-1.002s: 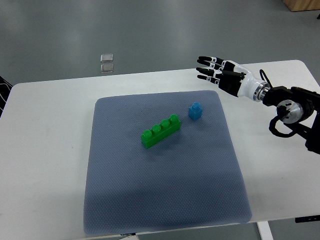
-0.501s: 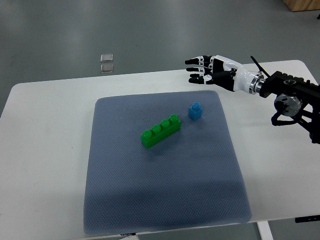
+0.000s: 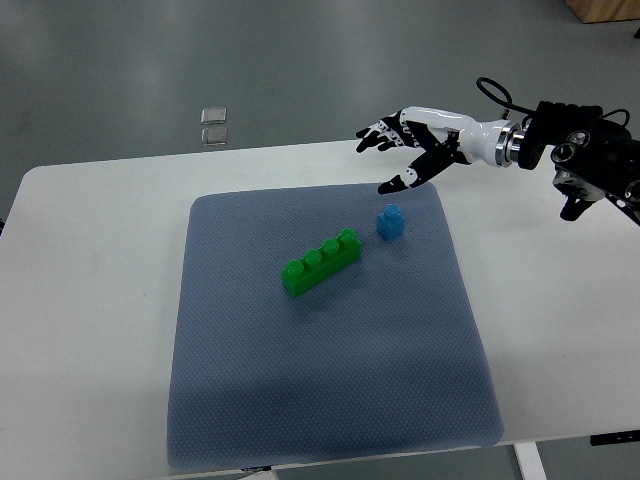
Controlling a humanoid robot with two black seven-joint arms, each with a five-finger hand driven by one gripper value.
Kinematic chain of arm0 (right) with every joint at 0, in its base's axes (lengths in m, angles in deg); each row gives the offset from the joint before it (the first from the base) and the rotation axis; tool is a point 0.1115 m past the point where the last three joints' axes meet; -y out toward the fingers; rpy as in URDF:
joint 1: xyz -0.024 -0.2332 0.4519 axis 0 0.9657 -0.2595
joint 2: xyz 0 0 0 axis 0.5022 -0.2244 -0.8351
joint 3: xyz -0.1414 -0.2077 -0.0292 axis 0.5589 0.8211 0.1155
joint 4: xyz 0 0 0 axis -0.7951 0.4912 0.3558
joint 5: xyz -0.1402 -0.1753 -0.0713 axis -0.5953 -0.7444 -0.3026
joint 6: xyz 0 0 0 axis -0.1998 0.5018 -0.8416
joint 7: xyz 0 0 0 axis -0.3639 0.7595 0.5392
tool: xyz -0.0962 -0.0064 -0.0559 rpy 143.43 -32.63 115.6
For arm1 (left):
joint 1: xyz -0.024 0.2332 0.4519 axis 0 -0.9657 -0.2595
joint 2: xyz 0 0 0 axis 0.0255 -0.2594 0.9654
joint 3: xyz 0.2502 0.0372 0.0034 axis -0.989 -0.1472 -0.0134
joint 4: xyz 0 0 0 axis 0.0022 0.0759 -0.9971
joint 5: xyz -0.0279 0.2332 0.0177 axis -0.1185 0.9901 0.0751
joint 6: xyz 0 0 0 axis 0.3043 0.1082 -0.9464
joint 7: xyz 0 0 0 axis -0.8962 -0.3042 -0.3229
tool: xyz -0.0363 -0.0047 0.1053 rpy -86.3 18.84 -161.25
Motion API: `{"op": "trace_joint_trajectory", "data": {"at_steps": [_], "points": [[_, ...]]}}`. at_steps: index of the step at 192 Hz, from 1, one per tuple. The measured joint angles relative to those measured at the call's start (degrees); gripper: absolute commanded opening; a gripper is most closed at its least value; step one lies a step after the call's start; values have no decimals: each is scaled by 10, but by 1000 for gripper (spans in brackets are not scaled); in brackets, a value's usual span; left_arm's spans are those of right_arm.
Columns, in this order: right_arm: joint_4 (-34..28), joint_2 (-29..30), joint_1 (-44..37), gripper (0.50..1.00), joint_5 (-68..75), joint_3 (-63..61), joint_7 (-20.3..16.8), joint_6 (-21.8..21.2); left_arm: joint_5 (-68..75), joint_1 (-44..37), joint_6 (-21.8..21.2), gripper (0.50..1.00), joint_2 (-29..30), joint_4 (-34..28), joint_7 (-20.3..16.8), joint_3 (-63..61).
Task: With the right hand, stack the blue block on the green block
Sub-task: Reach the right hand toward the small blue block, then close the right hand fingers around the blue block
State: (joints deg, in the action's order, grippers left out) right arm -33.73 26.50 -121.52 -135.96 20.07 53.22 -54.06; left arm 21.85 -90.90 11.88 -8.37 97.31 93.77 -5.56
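Blue block (image 3: 390, 222) is the piece to be lifted, but reading across from the left the first thing on the white table (image 3: 90, 300) is the grey-blue mat (image 3: 320, 380), with no left arm showing anywhere along that edge. On the mat's upper middle lies the green block (image 3: 320, 263), a long brick with four studs on top, set at a slant so its right end points up toward the blue one. The blue block sits just beside that right end, apart from it, upright with its single stud on top, near the mat's far right corner. Beyond it hovers the right hand (image 3: 412, 145), reaching in from the right edge with its fingers spread and relaxed and nothing in them; one dark fingertip hangs close above and behind the blue block, though from this steep angle it is hard to judge whether the hand is low enough to touch it, and it looks clear. The step in hand appears to be the approach to the grasp, so the hand should come down over the blue block, pinch its two flat sides rather than the stud, and stay clear of the green brick so as not to nudge it. No containers are on the table; two small clear square things (image 3: 213, 124) lie on the floor beyond the far edge.
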Motion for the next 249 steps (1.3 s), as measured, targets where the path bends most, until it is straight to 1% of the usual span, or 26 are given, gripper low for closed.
{"op": "trace_joint_trajectory", "data": {"at_steps": [14, 34, 51, 95, 117, 141, 162, 178, 194, 201, 212, 231, 232, 240, 249], "points": [[0, 3, 0, 915, -56, 0, 3, 16, 0, 0, 0, 1000, 0, 0, 0, 0], [0, 5, 0, 915, -133, 5, 5, 59, 0, 0, 0, 1000, 0, 0, 0, 0], [0, 6, 0, 915, -188, 7, 6, 87, 0, 0, 0, 1000, 0, 0, 0, 0], [-2, 14, -1, 915, -325, 26, 2, 135, 0, 0, 0, 1000, 0, 0, 0, -1], [-1, 25, -1, 915, -348, 58, -5, 157, 0, 0, 0, 1000, 0, 0, 0, -1], [6, 42, -1, 915, -351, 78, -28, 184, 0, 0, 0, 1000, 0, 0, 0, -1], [14, 58, 2, 915, -352, 84, -42, 196, 0, 0, 0, 1000, 0, 0, 0, -1], [25, 65, 3, 913, -352, 93, -46, 203, 0, 0, 0, 1000, 0, 0, 0, -1], [31, 67, 3, 897, -352, 108, -47, 210, 0, 0, 0, 1000, 0, 0, 0, -1], [32, 68, 3, 864, -352, 113, -47, 213, 0, 0, 0, 1000, 0, 0, 0, -1], [33, 68, 3, 838, -352, 119, -47, 217, 0, 0, 0, 1000, 0, 0, 0, -1], [35, 68, 3, 829, -353, 127, -47, 220, 0, 0, 0, 1000, 0, 0, 0, -1], [35, 68, 3, 819, -353, 127, -47, 221, 0, 0, 0, 1000, 0, 0, 0, -1], [36, 68, 3, 809, -353, 130, -47, 221, 0, 0, 0, 1000, 0, 0, 0, -1], [36, 68, 3, 809, -353, 132, -47, 221, 0, 0, 0, 1000, 0, 0, 0, -1]]}}
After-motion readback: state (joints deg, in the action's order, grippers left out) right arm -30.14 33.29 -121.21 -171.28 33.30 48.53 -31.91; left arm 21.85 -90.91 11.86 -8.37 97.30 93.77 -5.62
